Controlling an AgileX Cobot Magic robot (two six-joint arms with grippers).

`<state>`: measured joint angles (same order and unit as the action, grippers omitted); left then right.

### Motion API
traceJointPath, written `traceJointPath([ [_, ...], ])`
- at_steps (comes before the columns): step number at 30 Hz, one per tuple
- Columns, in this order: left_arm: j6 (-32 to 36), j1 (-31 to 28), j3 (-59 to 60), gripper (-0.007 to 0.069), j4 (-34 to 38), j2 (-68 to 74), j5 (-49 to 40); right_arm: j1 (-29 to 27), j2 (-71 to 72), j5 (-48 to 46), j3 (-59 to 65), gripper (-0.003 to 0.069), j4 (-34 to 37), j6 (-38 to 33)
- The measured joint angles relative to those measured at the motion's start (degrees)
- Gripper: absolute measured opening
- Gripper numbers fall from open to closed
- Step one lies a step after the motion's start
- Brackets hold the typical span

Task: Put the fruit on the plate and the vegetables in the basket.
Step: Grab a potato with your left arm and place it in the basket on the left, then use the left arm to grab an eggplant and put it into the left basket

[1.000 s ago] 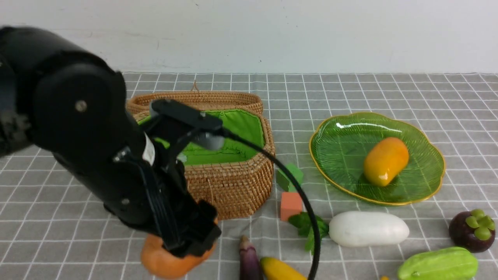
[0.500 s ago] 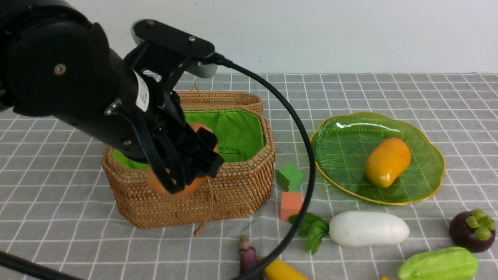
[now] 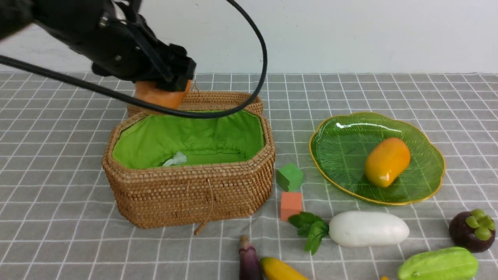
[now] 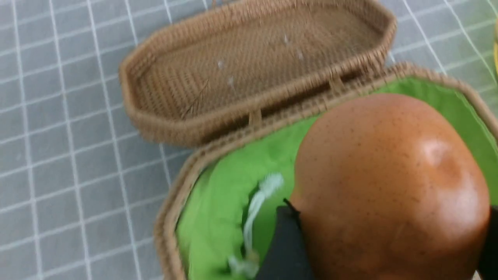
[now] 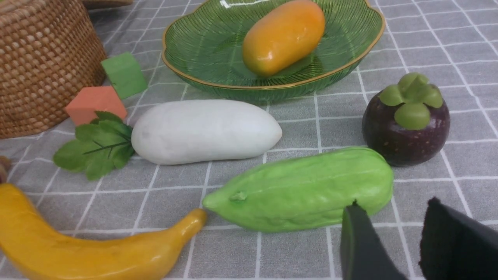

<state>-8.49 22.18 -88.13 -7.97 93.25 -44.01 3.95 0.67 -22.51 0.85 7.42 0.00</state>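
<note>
- left gripper (image 3: 168, 82) is clamping the potato (image 3: 155, 97), jaws spread wide around it; i am seeing it hanging above the basket (image 3: 186, 190), over the back rim by the lid (image 3: 225, 100).
- right gripper (image 5: 393, 210) is standing partly parted, gripping nothing, near the gourd (image 5: 303, 188), which is lying well right of the basket.
- mango (image 3: 386, 161) is lying on the plate (image 3: 338, 136), right of the basket.
- radish (image 3: 369, 228), mangosteen (image 3: 470, 231), banana (image 3: 278, 270) and eggplant (image 3: 249, 262) are lying in front and right of the basket.

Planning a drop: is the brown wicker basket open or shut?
Open: woven lid lies flipped behind the brown wicker basket, green lining exposed.
</note>
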Motion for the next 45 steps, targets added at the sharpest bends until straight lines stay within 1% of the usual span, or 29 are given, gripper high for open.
traceJointPath([
  [6,-5.39,0.00,0.00,0.0549,-1.02,7.46,1.25,0.00,0.00,0.00,0.00,0.0240,0.00,0.00],
  [11,-7.34,0.00,0.00,0.0549,-1.43,10.67,1.47,0.00,0.00,0.00,0.00,0.0240,0.00,0.00],
  [14,-7.49,0.00,0.00,0.0554,-1.47,11.16,1.52,0.00,0.00,0.00,0.00,0.0240,0.00,0.00],
  [20,-7.51,0.00,0.00,0.0657,-1.41,11.10,0.19,0.00,0.00,0.00,0.00,0.0240,0.00,0.00],
  [23,-5.65,0.20,0.00,0.0665,-1.41,10.70,-2.93,0.00,0.00,0.00,0.00,0.0240,0.00,0.00],
  [26,-3.97,0.96,0.00,0.0657,-0.81,9.14,-6.50,0.00,0.00,0.00,0.00,0.0240,0.00,0.00],
  [30,-3.46,4.16,0.36,0.0648,2.76,5.77,-11.44,0.00,0.00,0.00,0.00,0.0240,0.00,0.00],
  [34,-3.49,13.13,6.50,0.0643,6.23,2.36,-12.50,0.00,0.00,0.00,0.00,0.0240,0.00,0.00],
  [36,-4.75,15.62,9.08,0.0640,6.46,2.30,-12.28,0.00,0.00,0.00,0.00,0.0240,0.00,0.00],
  [37,-8.43,19.31,12.09,0.0638,6.37,2.43,-11.52,0.00,0.00,0.00,0.00,0.0240,0.00,0.00],
  [38,-9.00,19.72,12.49,0.0637,6.29,2.42,-11.22,0.00,0.00,0.00,0.00,0.0240,0.00,0.00],
  [40,-16.46,23.62,16.55,0.0631,5.23,2.55,-9.25,0.00,0.00,0.00,0.00,0.0240,0.00,0.00],
  [43,-26.91,26.40,19.31,0.0612,3.31,3.03,-5.87,0.00,0.00,0.00,0.00,0.0240,0.00,0.00],
  [44,-27.35,26.48,19.39,0.0610,3.22,3.11,-5.68,0.00,0.00,0.00,0.00,0.0240,0.00,0.00],
  [45,-30.16,26.84,19.78,0.0591,2.46,4.33,-4.67,0.00,0.00,0.00,0.00,0.0240,0.00,0.00],
])
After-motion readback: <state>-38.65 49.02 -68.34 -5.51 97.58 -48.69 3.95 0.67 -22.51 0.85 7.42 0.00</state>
